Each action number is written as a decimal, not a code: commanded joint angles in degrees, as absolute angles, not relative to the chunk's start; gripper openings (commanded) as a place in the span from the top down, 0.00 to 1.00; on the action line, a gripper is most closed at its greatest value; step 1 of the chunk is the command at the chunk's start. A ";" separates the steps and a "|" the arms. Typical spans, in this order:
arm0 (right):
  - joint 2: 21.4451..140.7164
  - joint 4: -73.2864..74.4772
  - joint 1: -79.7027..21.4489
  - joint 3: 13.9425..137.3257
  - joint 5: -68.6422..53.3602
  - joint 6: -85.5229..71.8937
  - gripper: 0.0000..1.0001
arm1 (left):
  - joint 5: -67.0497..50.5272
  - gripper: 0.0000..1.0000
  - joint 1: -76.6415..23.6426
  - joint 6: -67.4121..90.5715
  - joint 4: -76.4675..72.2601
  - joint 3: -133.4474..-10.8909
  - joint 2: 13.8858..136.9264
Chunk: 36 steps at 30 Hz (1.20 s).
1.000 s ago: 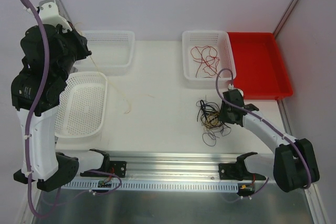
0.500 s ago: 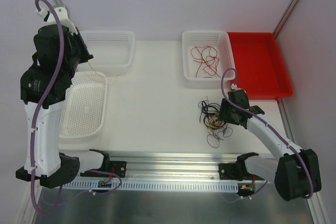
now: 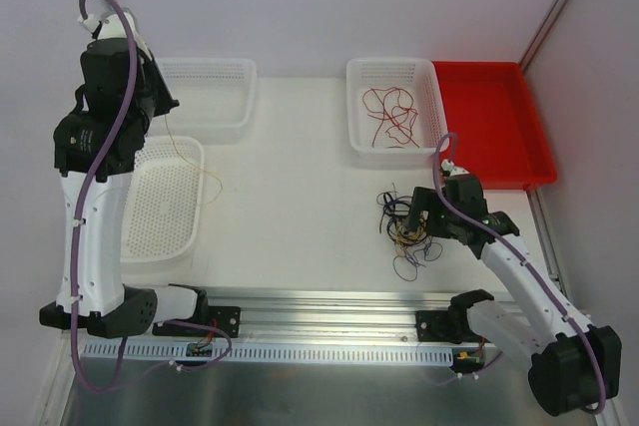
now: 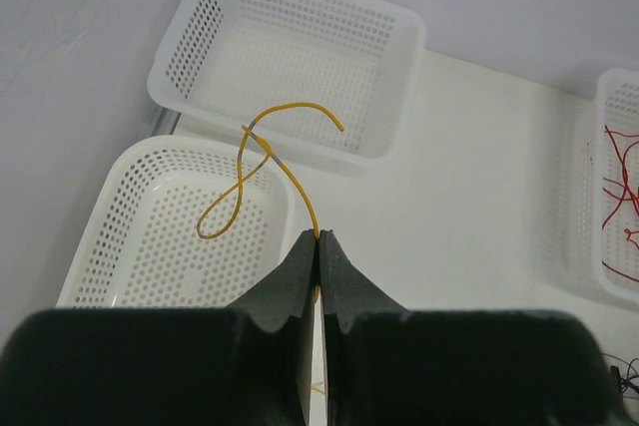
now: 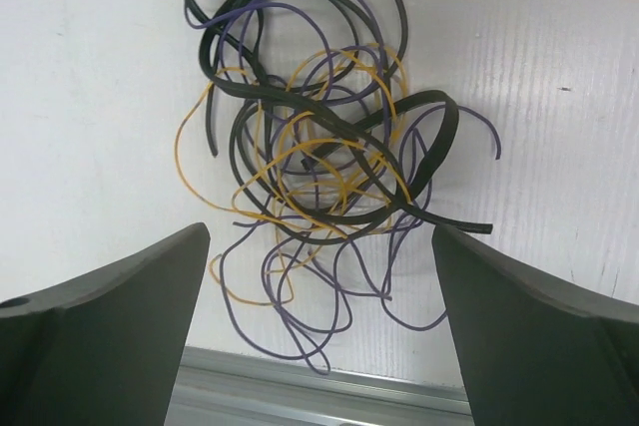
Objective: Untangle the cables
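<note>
A tangle of black, purple and yellow-orange cables (image 3: pixel 404 231) lies on the table right of centre. My right gripper (image 3: pixel 419 214) hovers over it, open. In the right wrist view the tangle (image 5: pixel 319 167) lies beyond the wide-spread right gripper (image 5: pixel 319 246), which holds nothing. My left gripper (image 3: pixel 162 107) is raised at the far left, shut on one yellow-orange cable (image 3: pixel 207 181) that dangles over the edge of the near white basket (image 3: pixel 160 231). In the left wrist view that cable (image 4: pixel 292 175) curls out of the pinched left gripper (image 4: pixel 319 238). Red cables (image 3: pixel 389 112) lie in the right white basket (image 3: pixel 357 72).
A second white basket (image 3: pixel 240 72) stands at the back left, seen behind the near basket (image 4: pixel 120 246) in the left wrist view as the far basket (image 4: pixel 399 27). A red tray (image 3: pixel 494 122) sits at the back right. A metal rail (image 3: pixel 329 306) runs along the near edge.
The right gripper has opened wide and drawn back slightly from the tangle. The left arm has moved down a little, holding the yellow-orange cable over the near left basket.
</note>
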State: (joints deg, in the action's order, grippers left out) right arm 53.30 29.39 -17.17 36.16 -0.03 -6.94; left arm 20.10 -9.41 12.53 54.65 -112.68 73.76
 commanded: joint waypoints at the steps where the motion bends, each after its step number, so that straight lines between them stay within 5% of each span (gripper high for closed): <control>1: 50.11 32.86 -16.88 39.46 -2.63 -5.63 0.00 | 22.14 1.00 -7.74 12.83 52.29 -115.57 73.39; 11: 49.39 33.22 -17.75 39.81 -8.44 -3.60 0.03 | 28.56 1.00 -0.80 11.69 50.01 -113.30 73.12; 27: 50.18 32.87 -18.28 39.29 -9.32 -3.34 0.03 | 23.91 1.00 17.31 16.70 40.43 -79.20 69.25; 36: 50.36 33.57 -18.54 39.99 -9.14 -3.43 0.03 | 15.65 0.79 18.28 18.19 38.94 -69.35 76.46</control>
State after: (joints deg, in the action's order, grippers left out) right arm 50.33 32.91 -18.06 38.04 -8.43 -3.99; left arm 19.59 18.06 17.10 40.75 -70.89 75.22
